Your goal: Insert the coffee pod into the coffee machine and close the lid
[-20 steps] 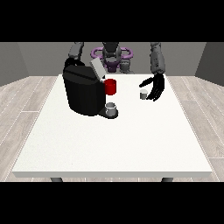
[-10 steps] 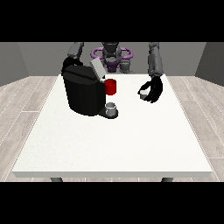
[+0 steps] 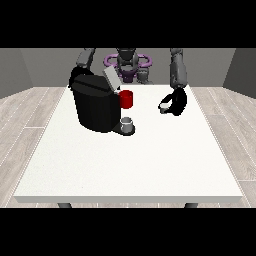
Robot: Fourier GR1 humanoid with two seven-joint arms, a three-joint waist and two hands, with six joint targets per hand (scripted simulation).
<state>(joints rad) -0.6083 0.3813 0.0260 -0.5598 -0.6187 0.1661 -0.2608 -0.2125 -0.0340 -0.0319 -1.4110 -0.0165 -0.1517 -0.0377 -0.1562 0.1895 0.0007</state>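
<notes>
A broad white table [image 3: 130,165] with a smooth matte top carries a bulky black coffee machine [image 3: 95,107], a rounded, drum-like body with a dull dark shell, standing toward the far side at the view's left. Its flat grey lid [image 3: 111,78] is a thin rectangular flap, raised and tilted back up and to the left, so the top of the machine is open. A red cylindrical part [image 3: 127,99] sticks out from the machine's side that faces the view's right, and below it a small grey cup [image 3: 127,122] stands upright on the machine's dark base plate. The coffee pod [image 3: 164,106] is a small, pale, short round piece, well apart from the machine at the view's right and just above the table; which way its axis points is too small to tell. The black hand at the view's right [image 3: 177,102] is curled round the pod, its fingers wrapping it from the right side while the grey forearm comes down from above. The hand at the view's left [image 3: 76,75] shows only as a dark shape behind the machine's upper corner, and its fingers cannot be made out.
</notes>
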